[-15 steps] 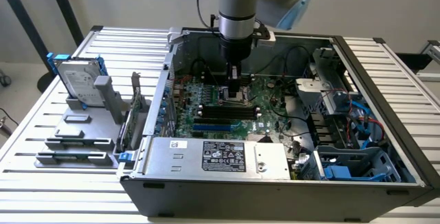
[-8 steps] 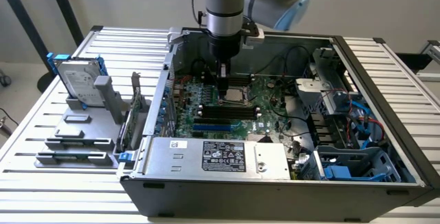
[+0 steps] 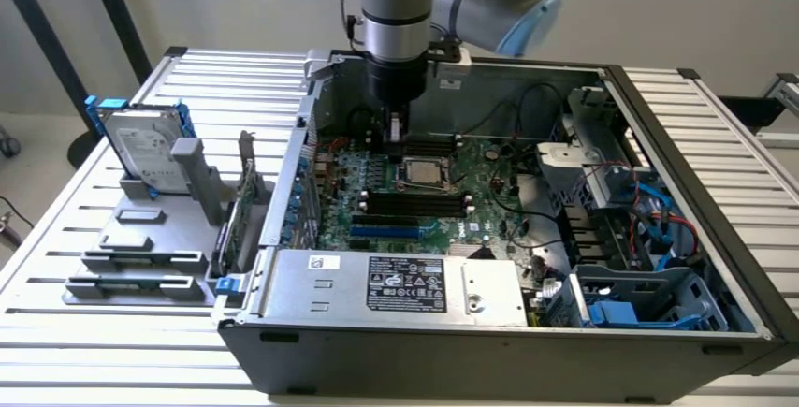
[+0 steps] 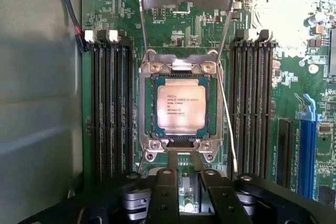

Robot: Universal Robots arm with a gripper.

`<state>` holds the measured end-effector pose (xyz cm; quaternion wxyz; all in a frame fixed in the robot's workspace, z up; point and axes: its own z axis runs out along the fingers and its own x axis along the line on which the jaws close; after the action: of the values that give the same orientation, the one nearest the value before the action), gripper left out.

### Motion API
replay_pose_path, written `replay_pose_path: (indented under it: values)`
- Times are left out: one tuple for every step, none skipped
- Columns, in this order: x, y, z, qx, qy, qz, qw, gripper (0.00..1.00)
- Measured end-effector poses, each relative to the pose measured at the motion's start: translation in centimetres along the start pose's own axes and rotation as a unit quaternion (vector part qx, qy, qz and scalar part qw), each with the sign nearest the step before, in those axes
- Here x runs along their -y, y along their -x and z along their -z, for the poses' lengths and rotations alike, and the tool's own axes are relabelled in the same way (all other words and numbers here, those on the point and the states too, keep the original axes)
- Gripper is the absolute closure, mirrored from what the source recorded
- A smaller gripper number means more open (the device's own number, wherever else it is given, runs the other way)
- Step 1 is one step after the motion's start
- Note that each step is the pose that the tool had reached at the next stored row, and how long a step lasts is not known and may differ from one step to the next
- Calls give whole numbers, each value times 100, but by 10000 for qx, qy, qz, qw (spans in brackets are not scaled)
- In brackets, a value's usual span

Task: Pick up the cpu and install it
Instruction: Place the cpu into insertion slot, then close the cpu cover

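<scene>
In the exterior view the arm hung straight down into the open computer case (image 3: 500,356). Its gripper (image 3: 396,140) was low over the board and just beside the cpu (image 3: 422,174), which lay in its socket. One hard drive (image 3: 141,150) stood in a grey rack on the counter (image 3: 699,108) at the exterior view's left. That made one arm, one case and one drive.

In the wrist view the cpu (image 4: 181,107) sat flat and square inside the socket frame (image 4: 143,124), with the retention plate (image 4: 186,3) tipped open beyond it. The gripper (image 4: 185,178) had its fingers (image 4: 165,192) drawn close together on nothing, clear of the chip. Seating looked like the step in hand. To do it well, the chip should lie level with its edges parallel to the frame and take no sideways push, as the contacts beneath would likely bend. Counted here were one cpu, one socket, two banks of black memory slots (image 4: 113,108) flanking it, and one blue slot (image 4: 307,145).
</scene>
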<state>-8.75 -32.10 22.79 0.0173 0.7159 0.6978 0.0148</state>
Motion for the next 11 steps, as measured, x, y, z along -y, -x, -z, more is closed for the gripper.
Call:
replay_pose_path:
  values:
    - [6,10,4,0,-2,1,10000,80]
    - [10,17,6,-1,-3,1,10000,86]
    - [10,17,6,-1,-7,0,10000,89]
    - [10,17,6,-4,-6,-1,10000,89]
    - [10,17,6,-4,-5,-1,10000,89]
    - [10,17,5,-5,-3,-1,10000,89]
    - [10,17,5,-5,-2,-1,10000,89]
    - [10,17,6,-5,1,-1,10000,89]
    - [10,17,6,-5,4,-2,10000,89]
    - [10,17,6,-5,6,-2,10000,89]
    - [10,17,6,-5,7,-3,10000,89]
